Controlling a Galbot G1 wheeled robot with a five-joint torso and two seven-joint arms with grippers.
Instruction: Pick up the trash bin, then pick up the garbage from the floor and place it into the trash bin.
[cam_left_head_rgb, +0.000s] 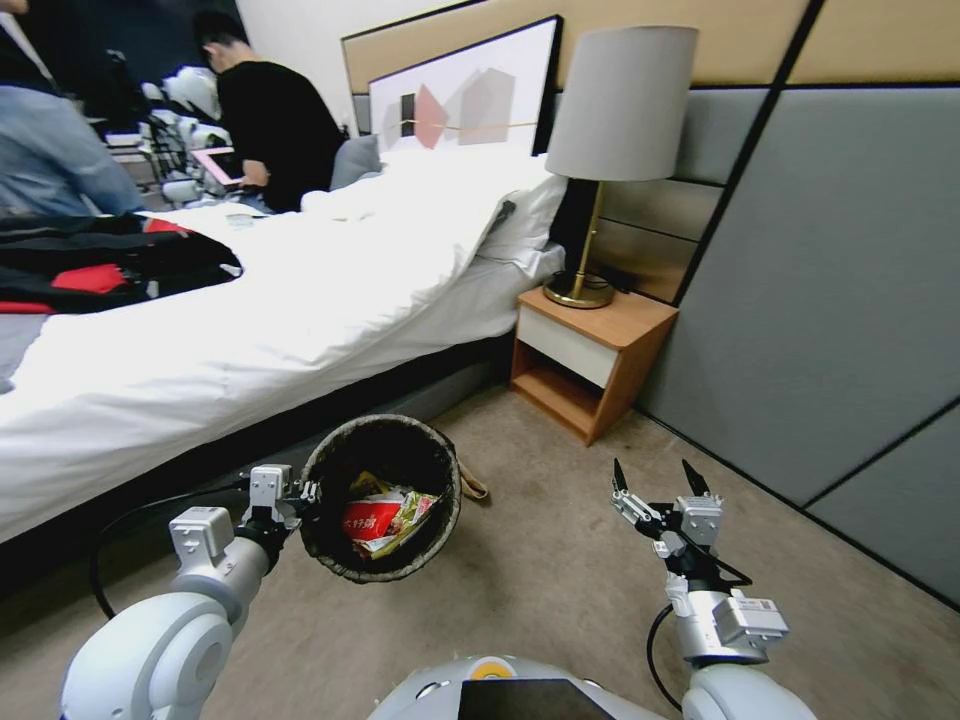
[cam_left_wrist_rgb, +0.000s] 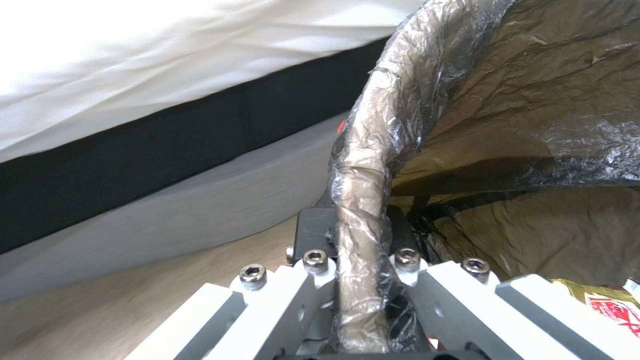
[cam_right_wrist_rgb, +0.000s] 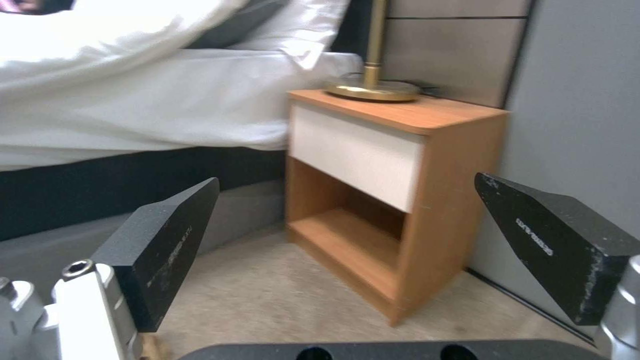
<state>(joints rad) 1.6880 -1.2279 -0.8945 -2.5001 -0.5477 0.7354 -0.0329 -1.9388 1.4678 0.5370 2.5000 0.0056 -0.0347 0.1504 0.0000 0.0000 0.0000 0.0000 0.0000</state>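
At the lower left of the head view my left gripper (cam_left_head_rgb: 296, 497) is clamped on the rim of the trash bin (cam_left_head_rgb: 440, 470), and the left wrist view confirms it: the bag-wrapped rim (cam_left_wrist_rgb: 360, 200) runs straight down between my two fingers (cam_left_wrist_rgb: 303, 280), pinched tight. The bin sits lower centre of the head view, tipped with its mouth toward me, so I judge the first step, picking up the bin, done. Inside it lies some garbage (cam_left_head_rgb: 385, 515), a red-and-white packet with yellow wrapper beside it, so at least part of the collecting looks finished too. Just right of the bin, a brown strip (cam_left_head_rgb: 472, 487) lies on the floor (cam_left_head_rgb: 540, 590) close against its side; that may be litter still to fetch, though I cannot tell for sure. At the lower right of the head view my right gripper (cam_left_head_rgb: 655, 478) hangs over bare floor with its fingers spread wide and nothing between them; its wrist view faces the nightstand (cam_right_wrist_rgb: 393, 200). What remains, I judge, is any leftover litter.
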